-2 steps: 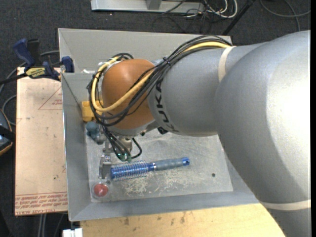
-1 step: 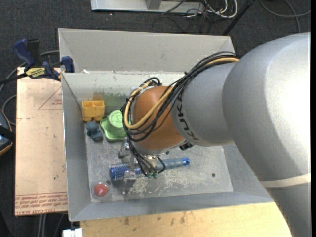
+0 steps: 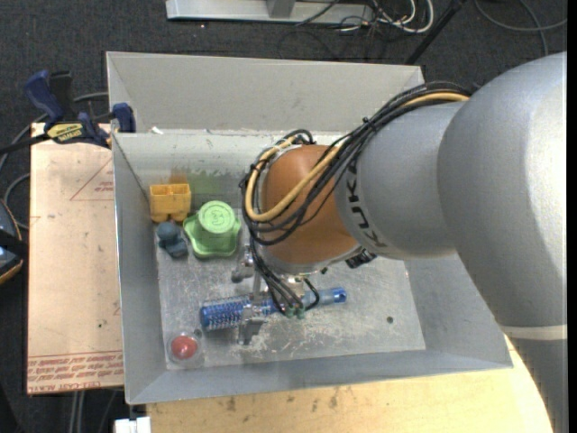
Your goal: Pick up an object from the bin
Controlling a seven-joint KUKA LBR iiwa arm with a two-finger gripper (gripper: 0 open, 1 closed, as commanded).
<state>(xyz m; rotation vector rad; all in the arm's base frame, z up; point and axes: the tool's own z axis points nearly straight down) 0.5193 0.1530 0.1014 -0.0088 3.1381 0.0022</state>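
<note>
I count five things in the grey metal bin [image 3: 270, 93], one of each kind:
- One yellow block [image 3: 169, 200] sits in the far left corner.
- One green round lid-like piece [image 3: 214, 229] lies just beside the block.
- One small blue-grey lump [image 3: 171, 240] touches the green piece's left side.
- One small red ball [image 3: 184, 346] rests in the near left corner.
- One blue brush [image 3: 225, 314] lies on the bin floor towards the near wall.

The brush has a cylindrical head of dense blue bristles pointing left. Its slim blue handle runs right, passes under the hand, and shows again past it.

The arm [image 3: 505, 170] reaches in from the right, with its orange wrist cover [image 3: 302, 210] above the middle of the bin. The hand [image 3: 251, 305] is low over the brush and spread. One of the fingers [image 3: 251, 332] is on the near side of the brush and the other on the far side. I cannot confirm contact.
</note>
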